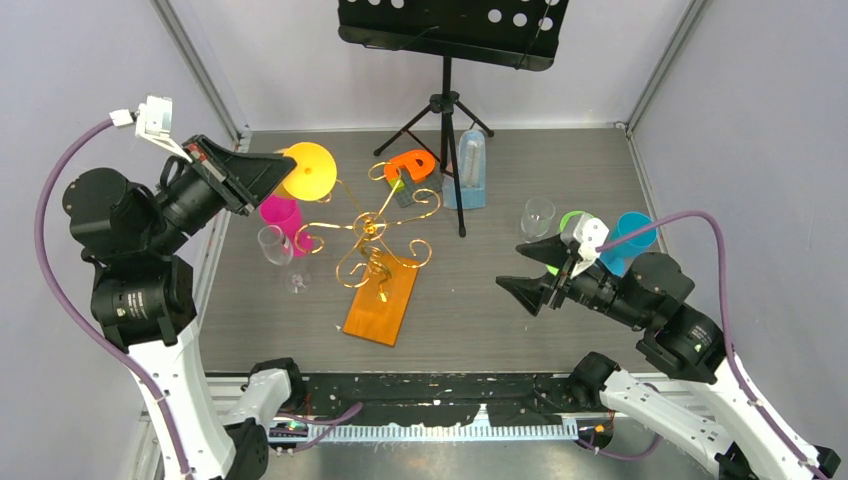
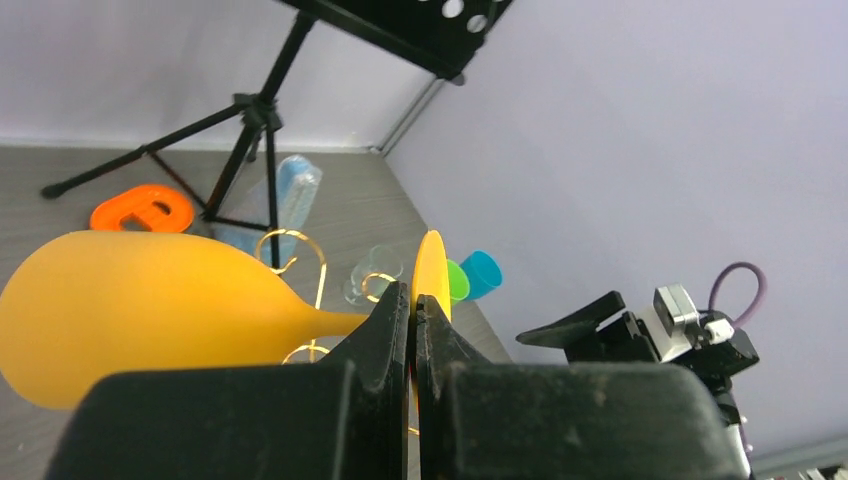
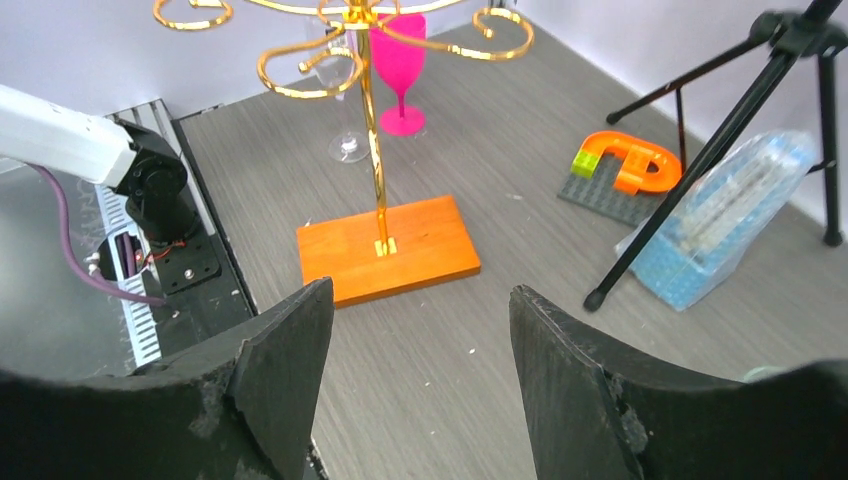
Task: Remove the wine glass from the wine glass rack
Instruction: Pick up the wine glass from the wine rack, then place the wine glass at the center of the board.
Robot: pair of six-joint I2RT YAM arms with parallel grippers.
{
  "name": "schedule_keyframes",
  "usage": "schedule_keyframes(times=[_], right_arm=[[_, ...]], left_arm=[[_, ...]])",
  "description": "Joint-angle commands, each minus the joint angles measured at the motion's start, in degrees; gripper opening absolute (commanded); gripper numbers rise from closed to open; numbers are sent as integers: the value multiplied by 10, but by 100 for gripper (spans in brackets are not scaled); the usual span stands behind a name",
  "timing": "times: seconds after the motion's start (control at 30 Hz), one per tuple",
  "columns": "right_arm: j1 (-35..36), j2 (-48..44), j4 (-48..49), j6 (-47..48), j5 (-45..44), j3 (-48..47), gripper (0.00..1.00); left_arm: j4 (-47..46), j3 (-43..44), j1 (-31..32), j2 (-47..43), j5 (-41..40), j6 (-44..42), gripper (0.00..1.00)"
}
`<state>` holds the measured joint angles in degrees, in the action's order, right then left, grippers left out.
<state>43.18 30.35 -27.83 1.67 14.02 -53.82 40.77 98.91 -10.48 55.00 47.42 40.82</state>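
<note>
With the gold-wire, orange-based wine glass rack mid-table, the yellow plastic wine glass at its 10 o'clock stands inverted, long axis vertical, foot uppermost, its stem pinched by the left gripper, while the right gripper at 3 o'clock is spread wide and holds nothing.

A robotics lab cell (pale walls boxing a grey table, two arms bolted on).

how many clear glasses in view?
2. The left clear glass stands beside the pink glass, left of the wine glass rack. The right clear glass sits by the green glass; the right arm may hide more.
</note>
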Motion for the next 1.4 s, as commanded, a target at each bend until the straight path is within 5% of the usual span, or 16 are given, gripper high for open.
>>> schedule_keyframes(times=[0.0,0.5,0.9,1.37], right_arm=[[2,11,34,46,11,-48,71],[2,15,115,175,81,-101,71],[2,43,165,166,146,-140,71],[3,75,198,175,196,-169,70]], left_arm=[[-131,17,19,6,44,65,0],[-233,17,242,40,2,115,0],[-241,34,411,67,-51,82,0],[-227,72,529,133,-94,49,0]])
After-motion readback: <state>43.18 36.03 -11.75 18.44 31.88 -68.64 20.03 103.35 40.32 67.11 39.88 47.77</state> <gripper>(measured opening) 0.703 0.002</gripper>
